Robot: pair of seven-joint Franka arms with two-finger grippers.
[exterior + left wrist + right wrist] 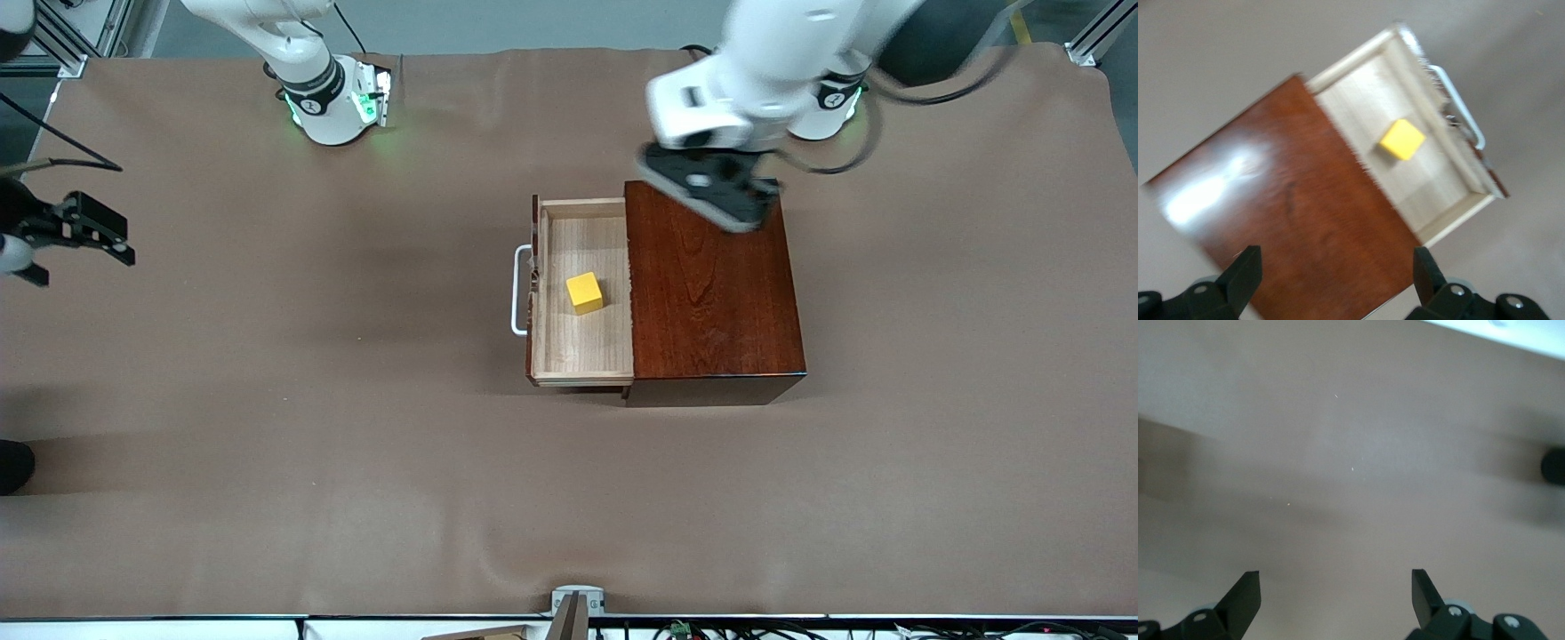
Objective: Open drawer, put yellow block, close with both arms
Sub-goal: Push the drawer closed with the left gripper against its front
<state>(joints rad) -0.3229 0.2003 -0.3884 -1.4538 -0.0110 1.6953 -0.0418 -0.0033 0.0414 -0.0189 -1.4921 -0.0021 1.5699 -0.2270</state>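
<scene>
The dark reddish-brown box (711,293) stands mid-table with its light-wood drawer (587,347) pulled out toward the right arm's end, white handle (518,290) leading. The yellow block (585,292) lies in the drawer. My left gripper (740,212) hangs open and empty over the box top. The left wrist view shows its fingers (1245,273) over the box (1285,207), with the drawer (1451,200), handle (1461,113) and block (1402,139) in sight. My right gripper (84,258) is open and empty over bare table at the right arm's end, well away from the drawer; its wrist view (1336,590) shows mostly cloth.
A brown cloth (267,427) covers the table. The arm bases (333,102) stand along the edge farthest from the front camera. A dark rounded object (13,464) sits at the table's edge on the right arm's end, also in the right wrist view (1555,465).
</scene>
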